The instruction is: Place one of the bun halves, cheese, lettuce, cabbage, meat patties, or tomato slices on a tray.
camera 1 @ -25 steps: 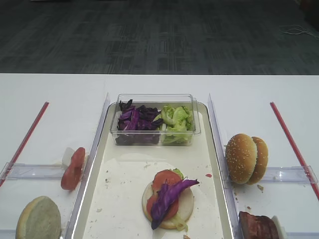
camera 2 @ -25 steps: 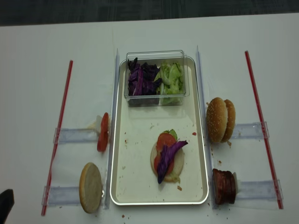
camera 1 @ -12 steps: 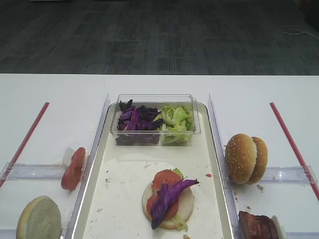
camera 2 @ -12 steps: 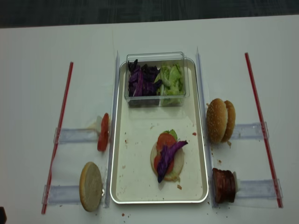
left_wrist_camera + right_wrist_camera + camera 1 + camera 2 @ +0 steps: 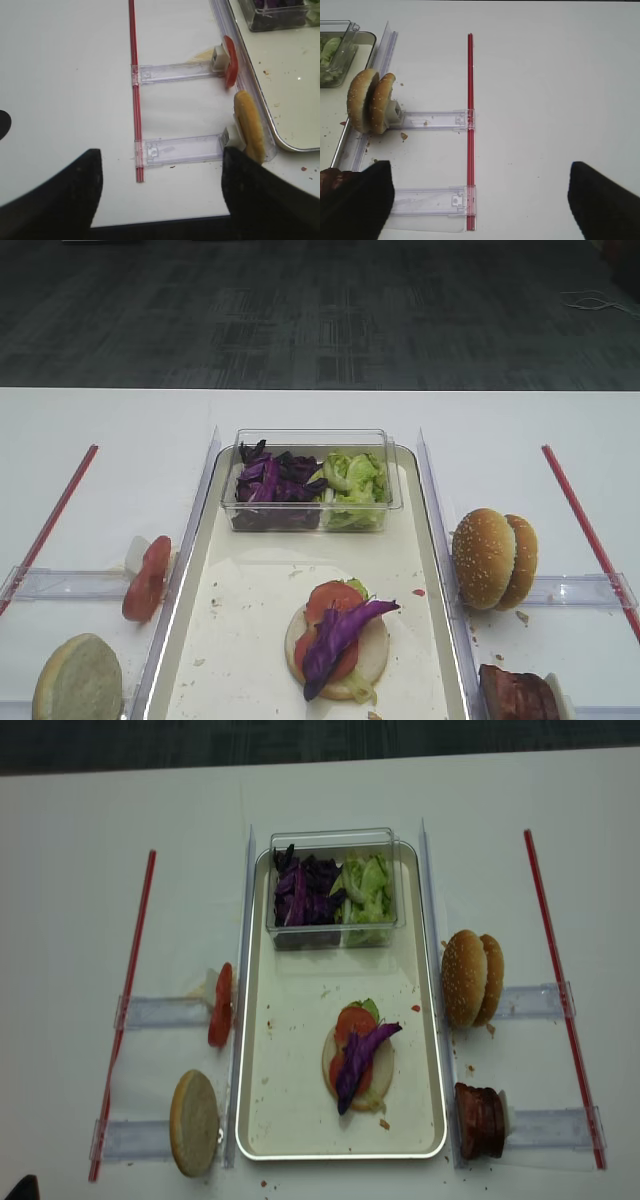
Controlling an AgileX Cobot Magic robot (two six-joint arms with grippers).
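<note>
A purple cabbage strip (image 5: 362, 1052) is seen on the shiny silver-rimmed tray (image 5: 300, 1145), at 6 o'clock of the clear plastic tub (image 5: 333, 887); the left gripper (image 5: 160, 187) and the right gripper (image 5: 480, 192) are both spread, nothing grasped

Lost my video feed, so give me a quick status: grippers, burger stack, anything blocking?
Both grippers open, empty, pulled back off the tray. Stack on tray: bun half, tomato, cabbage strip on top. Meat patties right of tray. Nothing blocking.

Bare tray (image 5: 300, 1105) floor left of stacked bun (image 5: 358, 1060); clear tub (image 5: 335, 890) across far end.
</note>
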